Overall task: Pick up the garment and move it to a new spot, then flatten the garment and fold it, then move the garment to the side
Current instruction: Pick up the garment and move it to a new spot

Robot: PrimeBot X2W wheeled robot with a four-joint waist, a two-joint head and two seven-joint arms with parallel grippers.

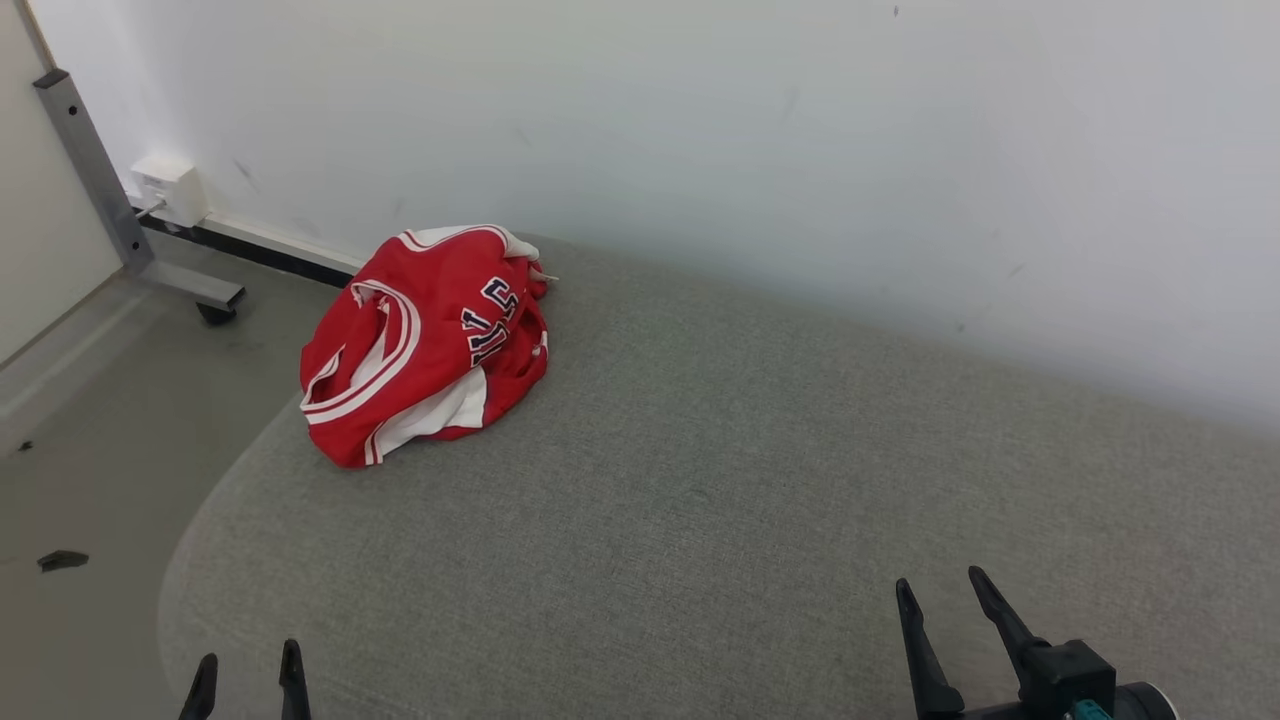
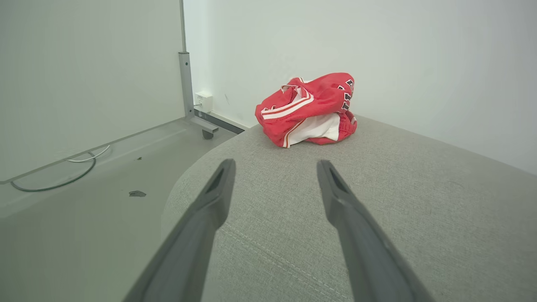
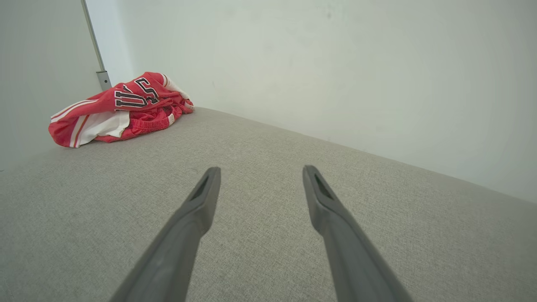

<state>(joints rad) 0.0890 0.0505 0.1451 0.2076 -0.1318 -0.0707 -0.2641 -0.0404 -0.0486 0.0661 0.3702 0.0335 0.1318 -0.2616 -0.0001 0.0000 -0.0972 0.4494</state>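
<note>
Red-and-white jersey [image 1: 425,345] lies crumpled in a heap at the far left corner of the grey fabric-covered worktop [image 1: 700,480], close to the white wall [image 1: 700,120]. We see our left claw [image 1: 248,655] and right claw [image 1: 940,580] both spread wide and empty, well apart from it.

Broad grey woven cushion [image 1: 720,480], rounded at near-left corner; meets white wall [image 1: 800,130] along back edge. Faint scuffs on wall. Stitched seam [image 2: 272,259] crosses cushion in left wrist view. Grey floor [image 1: 110,430] left of cushion. Metal post [image 1: 90,170] at far left, on low foot with caster [image 1: 215,312]. White socket box [image 1: 170,188] just beside post, above dark skirting strip [image 1: 270,258]. Small dark scrap [image 1: 62,561] on floor, well apart from post. Thin cables [image 2: 89,159] loop along base of pale panel [image 2: 84,63].
</note>
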